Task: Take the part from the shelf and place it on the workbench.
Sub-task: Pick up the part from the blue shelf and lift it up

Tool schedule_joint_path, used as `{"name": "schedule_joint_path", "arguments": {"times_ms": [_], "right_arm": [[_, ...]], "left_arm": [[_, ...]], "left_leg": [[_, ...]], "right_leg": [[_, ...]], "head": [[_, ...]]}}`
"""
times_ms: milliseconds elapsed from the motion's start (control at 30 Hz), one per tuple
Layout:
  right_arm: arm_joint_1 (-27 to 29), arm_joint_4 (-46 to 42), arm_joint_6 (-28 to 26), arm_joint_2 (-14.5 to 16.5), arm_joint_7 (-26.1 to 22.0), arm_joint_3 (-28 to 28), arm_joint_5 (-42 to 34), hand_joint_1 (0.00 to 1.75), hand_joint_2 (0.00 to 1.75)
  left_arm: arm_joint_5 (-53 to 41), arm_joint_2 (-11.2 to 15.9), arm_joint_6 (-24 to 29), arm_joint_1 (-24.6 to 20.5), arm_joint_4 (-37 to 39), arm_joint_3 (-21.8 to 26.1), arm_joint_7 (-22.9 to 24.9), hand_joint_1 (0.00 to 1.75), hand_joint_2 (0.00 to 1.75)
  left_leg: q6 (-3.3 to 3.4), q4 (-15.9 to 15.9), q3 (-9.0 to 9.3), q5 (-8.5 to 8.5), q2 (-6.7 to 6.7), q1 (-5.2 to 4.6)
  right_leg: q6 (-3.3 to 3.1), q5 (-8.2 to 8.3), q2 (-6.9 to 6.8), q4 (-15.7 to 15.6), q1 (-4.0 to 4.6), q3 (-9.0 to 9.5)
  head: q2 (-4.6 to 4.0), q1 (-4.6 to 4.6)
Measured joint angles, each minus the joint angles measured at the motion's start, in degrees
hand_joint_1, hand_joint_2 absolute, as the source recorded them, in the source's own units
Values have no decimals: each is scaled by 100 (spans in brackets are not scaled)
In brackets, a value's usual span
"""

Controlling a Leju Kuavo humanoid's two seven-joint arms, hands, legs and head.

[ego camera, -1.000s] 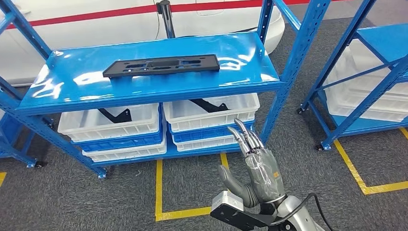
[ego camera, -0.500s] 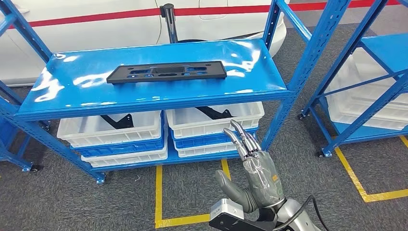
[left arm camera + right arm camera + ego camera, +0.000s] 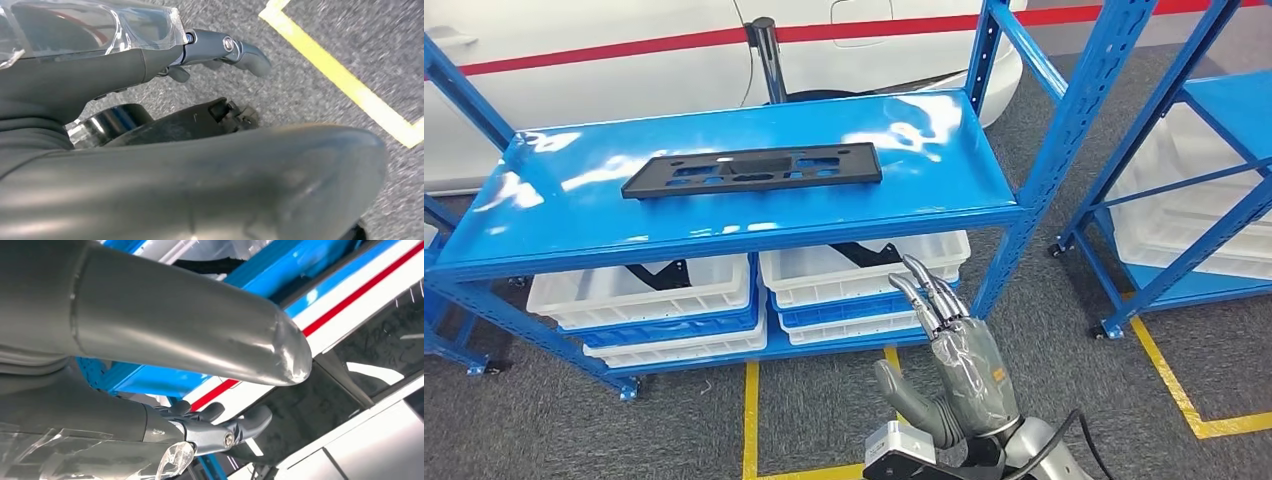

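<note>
One part (image 3: 752,170): we record a flat, long, black rectangular plate with several cut-out openings, matte, lying flat on the top board of the blue shelf (image 3: 944,150), toward its middle and left. We read no brand, label or writing on it. Right robot hand (image 3: 954,360): raised in front of the shelf's lower level, well apart from the part, fingers straight and close together, holding nothing. Left robot hand (image 3: 227,50): over grey carpet beside a yellow floor line (image 3: 345,80); we cannot tell its state.
</note>
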Motion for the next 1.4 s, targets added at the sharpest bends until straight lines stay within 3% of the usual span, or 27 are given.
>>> {"name": "schedule_joint_path", "arguments": {"times_ms": [100,167,367,400,467,533,567,600,667,700,733,767,833,900,933,1033,1100,1167,1200,1233,1267,1333,1400], "right_arm": [[3,-9,-7,-1,-12,4,-28,0,0],[4,-9,-8,-1,-14,7,-28,0,0],[5,-9,-8,0,-14,7,-27,0,0],[5,-9,-8,1,-14,9,-25,0,0],[7,-10,-7,2,-7,13,2,0,0],[13,-22,-6,3,25,26,39,0,0],[17,-31,-5,2,40,36,52,0,0],[19,-39,-6,-1,55,46,62,0,0],[21,-45,-10,-6,61,57,73,0,0],[24,-44,-14,-7,62,60,69,0,0],[29,-44,-18,-8,61,62,64,0,0],[33,-44,-21,-9,61,63,56,0,0],[44,-43,-23,-12,60,65,44,0,0],[50,-39,-26,-14,57,71,40,0,0],[51,-38,-28,-13,55,72,39,0,0],[42,-43,-37,-10,51,68,41,0,0],[34,-44,-43,-10,49,68,41,0,0],[32,-44,-45,-9,46,73,41,0,0],[35,-44,-45,-8,46,75,44,0,0],[38,-44,-45,-8,46,78,49,0,0],[39,-44,-45,-7,49,79,55,0,0],[36,-44,-45,-6,52,81,70,0,0],[32,-41,-45,-2,54,83,75,0,0]], "left_arm": [[1,-1,-1,7,1,-2,1,0,0],[1,-1,-2,13,2,-2,1,0,0],[2,-1,-2,16,1,-3,1,0,0],[4,-1,-2,19,1,-4,1,0,0],[10,-1,-2,23,2,-4,1,0,0],[30,11,2,12,9,-5,8,0,0],[42,17,4,5,12,-6,12,0,0],[54,23,7,-4,16,-7,15,0,0],[62,22,4,-1,17,-9,15,0,0],[62,21,2,7,17,-11,15,0,0],[62,21,1,17,17,-15,15,0,0],[62,21,1,26,17,-19,16,0,0],[63,21,2,31,17,-26,15,0,0],[70,21,2,30,19,-36,16,0,0],[72,21,2,26,20,-41,17,0,0],[69,24,5,11,22,-54,16,0,0],[70,25,6,-2,22,-64,16,0,0],[71,25,6,-3,22,-80,16,0,0],[71,26,5,4,22,-88,16,0,0],[72,26,5,9,22,-96,16,0,0],[72,26,4,12,22,-102,16,0,0],[74,26,5,12,22,-109,16,0,0],[75,27,7,10,23,-114,18,0,0]], "left_leg": [[-54,1277,-773,-401,7,13],[-56,1676,-1070,-458,7,12],[-51,1698,-1129,-409,8,11],[-40,1627,-1138,-312,8,9],[62,878,-957,304,67,-31],[274,-82,-595,794,189,-122],[354,-329,-436,816,198,-137],[411,-465,-297,758,168,-140],[422,-553,-115,682,46,-105],[417,-553,-52,627,9,-105],[408,-553,27,566,-27,-103],[397,-553,121,499,-55,-102],[358,-548,304,346,-82,-104],[298,-556,405,194,-78,-120],[266,-543,441,149,-72,-127],[178,-429,520,48,-54,-118],[99,102,261,-170,-40,-84],[31,965,-273,-481,-32,-41],[10,1259,-515,-559,-30,-22],[-4,1345,-666,-523,-28,-8],[-7,1193,-704,-346,-24,2],[18,391,-513,255,-5,5],[72,-188,-341,502,17,-33]], "right_leg": [[-46,-113,5,-1,8,106],[-46,-164,7,0,13,155],[-46,-185,-3,0,16,183],[-45,-211,-13,-1,20,219],[-41,-341,-75,-10,41,410],[51,-487,-169,34,67,604],[113,-541,-161,231,71,550],[183,-627,-139,548,72,393],[246,-887,-58,1321,65,-136],[261,-985,-52,1522,62,-356],[267,-975,-52,1521,60,-480],[266,-834,-52,1322,60,-508],[248,-188,-57,550,62,-400],[178,240,-67,32,79,-303],[131,291,-67,-46,88,-291],[-3,206,-55,-57,78,-175],[-71,144,-57,-61,62,-67],[-95,65,-51,-61,61,13],[-91,22,-44,-61,60,57],[-82,-23,-38,-60,59,110],[-70,-69,-33,-61,57,174],[-34,-162,-32,-66,52,319],[21,-234,-23,-71,55,410]], "head": [[-1,-12],[0,-12],[0,-14],[-1,-14],[-1,-15],[-2,-12],[-2,-2],[-1,12],[-1,34],[-1,39],[-1,39],[-1,40],[-1,41],[-1,37],[-1,33],[-1,24],[-1,19],[-2,13],[-2,12],[-2,12],[-2,12],[-2,12],[-1,11]]}}
